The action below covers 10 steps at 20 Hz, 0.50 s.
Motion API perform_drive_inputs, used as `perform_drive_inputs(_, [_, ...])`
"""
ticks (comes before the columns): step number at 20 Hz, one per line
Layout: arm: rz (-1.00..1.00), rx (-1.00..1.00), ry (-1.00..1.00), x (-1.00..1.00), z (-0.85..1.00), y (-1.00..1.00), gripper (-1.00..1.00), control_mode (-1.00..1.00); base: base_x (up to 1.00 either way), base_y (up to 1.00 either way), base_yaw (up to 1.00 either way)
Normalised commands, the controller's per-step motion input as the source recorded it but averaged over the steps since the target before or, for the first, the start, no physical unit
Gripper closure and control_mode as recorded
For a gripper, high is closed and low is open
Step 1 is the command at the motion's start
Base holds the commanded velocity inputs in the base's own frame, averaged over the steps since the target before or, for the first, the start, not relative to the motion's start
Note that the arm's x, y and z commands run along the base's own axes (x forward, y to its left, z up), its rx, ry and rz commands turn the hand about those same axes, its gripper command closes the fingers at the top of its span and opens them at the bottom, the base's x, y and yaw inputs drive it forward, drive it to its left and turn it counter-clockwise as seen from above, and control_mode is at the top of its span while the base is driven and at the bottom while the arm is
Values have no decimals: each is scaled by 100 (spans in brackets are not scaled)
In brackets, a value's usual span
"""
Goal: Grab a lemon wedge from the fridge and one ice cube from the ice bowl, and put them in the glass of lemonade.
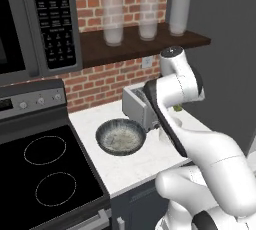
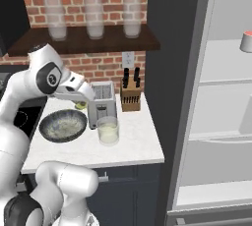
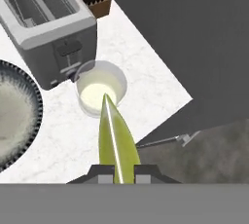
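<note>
Currently the gripper (image 3: 117, 173) is pinching the lemon wedge (image 3: 115, 140) above the glass of lemonade (image 3: 99, 89), near the counter's (image 3: 146, 67) fridge-side edge.

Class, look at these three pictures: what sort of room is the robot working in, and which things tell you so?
A home kitchen, rendered: a stovetop beside a white counter, a toaster on it, and an open fridge with white shelves.

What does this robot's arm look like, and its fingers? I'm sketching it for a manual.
The arm is made of glossy white rounded segments with dark grey or black joints and a round dark cap at one joint. No cables show. In the hand view, the fingers are small, dark grey and blocky.
</note>
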Motion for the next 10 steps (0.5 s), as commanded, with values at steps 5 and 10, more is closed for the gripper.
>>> perform_drive_inputs(5, [-8,17,6,19,-42,-41,100,-100,0,0,0])
perform_drive_inputs(10, [0,16,9,15,-28,-30,100,-100,0,0,0])
